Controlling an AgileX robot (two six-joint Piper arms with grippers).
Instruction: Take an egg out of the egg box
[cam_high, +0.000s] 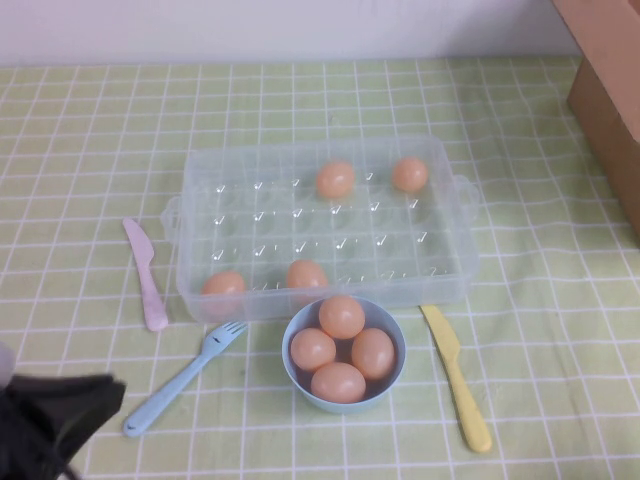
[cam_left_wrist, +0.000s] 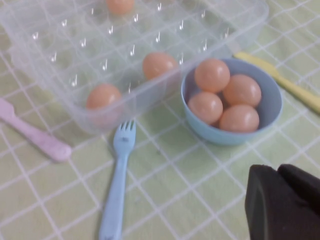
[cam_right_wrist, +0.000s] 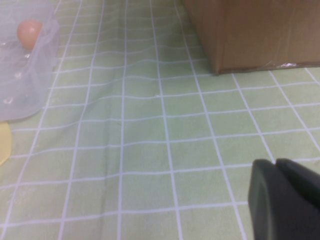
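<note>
The clear egg box (cam_high: 250, 215) stands in the middle of the table and holds several orange-tan eggs: two at the back (cam_high: 335, 180) (cam_high: 409, 174) and two at the front (cam_high: 224, 284) (cam_high: 306, 275). The box (cam_left_wrist: 60, 65) and its front eggs (cam_left_wrist: 103, 95) (cam_left_wrist: 159, 65) also show in the left wrist view. My left gripper (cam_high: 95, 395) (cam_left_wrist: 277, 172) is shut and empty, raised at the near left, apart from the box. My right gripper (cam_right_wrist: 276, 165) is shut and empty over bare cloth to the right of the box (cam_right_wrist: 25, 75); it is out of the high view.
A light-blue bowl (cam_high: 345, 405) (cam_left_wrist: 220, 137) with several eggs stands just in front of the box. A blue fork (cam_high: 185, 375), a pink knife (cam_high: 146, 275) and a yellow knife (cam_high: 455, 375) lie around it. A cardboard box (cam_high: 610, 100) (cam_right_wrist: 250, 30) stands at the far right.
</note>
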